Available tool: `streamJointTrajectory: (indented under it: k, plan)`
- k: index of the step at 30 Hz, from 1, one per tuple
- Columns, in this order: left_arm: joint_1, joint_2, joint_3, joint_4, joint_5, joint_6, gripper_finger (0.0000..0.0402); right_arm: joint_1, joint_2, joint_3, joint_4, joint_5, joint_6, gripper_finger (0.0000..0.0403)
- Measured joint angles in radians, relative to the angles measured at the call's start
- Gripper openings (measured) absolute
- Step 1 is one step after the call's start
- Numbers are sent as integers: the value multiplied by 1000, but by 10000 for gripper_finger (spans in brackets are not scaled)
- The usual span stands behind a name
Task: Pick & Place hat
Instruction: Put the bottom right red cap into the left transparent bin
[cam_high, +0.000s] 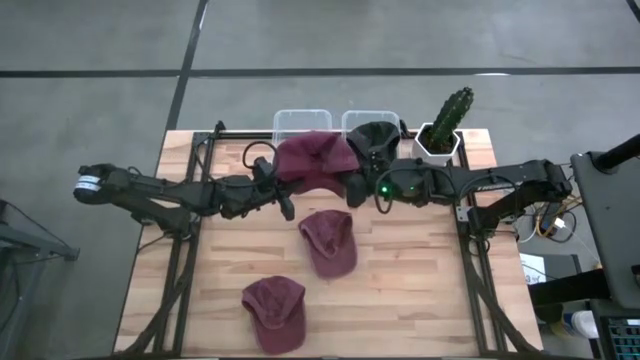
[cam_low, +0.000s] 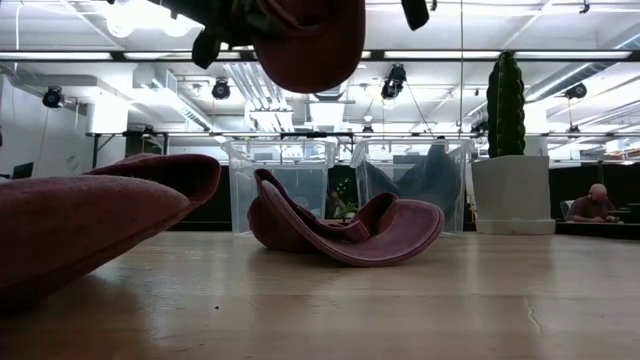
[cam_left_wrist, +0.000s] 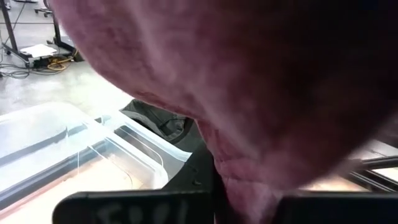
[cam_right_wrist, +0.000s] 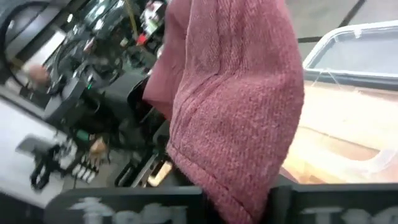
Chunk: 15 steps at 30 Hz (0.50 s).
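A maroon hat (cam_high: 315, 162) is held up between my two grippers, above the table's far part and over the near rim of the left clear bin (cam_high: 300, 122). In the low view it hangs at the top (cam_low: 310, 40), clear of the table. My left gripper (cam_high: 278, 190) is shut on its left side and my right gripper (cam_high: 352, 188) is shut on its right side. Two more maroon hats lie on the table: one at the middle (cam_high: 328, 242), crown slumped (cam_low: 350, 228), and one near the front edge (cam_high: 275, 312). My left gripper pinches the hat's left edge (cam_left_wrist: 249, 196) between its two fingers, coming level from the table's left. The cloth bulges out beyond the fingers and fills the wrist view. My right gripper pinches a folded edge of the hat's right side (cam_right_wrist: 233, 196) between its two fingers, coming level from the table's right. The hat is lifted clear.
The right clear bin (cam_high: 352, 122) holds a dark hat (cam_high: 372, 140). A cactus in a white pot (cam_high: 445, 125) stands at the far right corner. Bare wood lies to the left and right of the two lying hats. A person sits far off in the room (cam_low: 597, 205).
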Motion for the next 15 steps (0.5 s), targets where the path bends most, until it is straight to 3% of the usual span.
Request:
streamJointTrajectory:
  k: [8,15]
  plan:
    - [0,0,17,-34,14,-21,7,-3,-10,2,-102,-138,-105,17]
    - [0,0,49,-96,3,-61,7,-3,-11,2,-167,-183,-129,78]
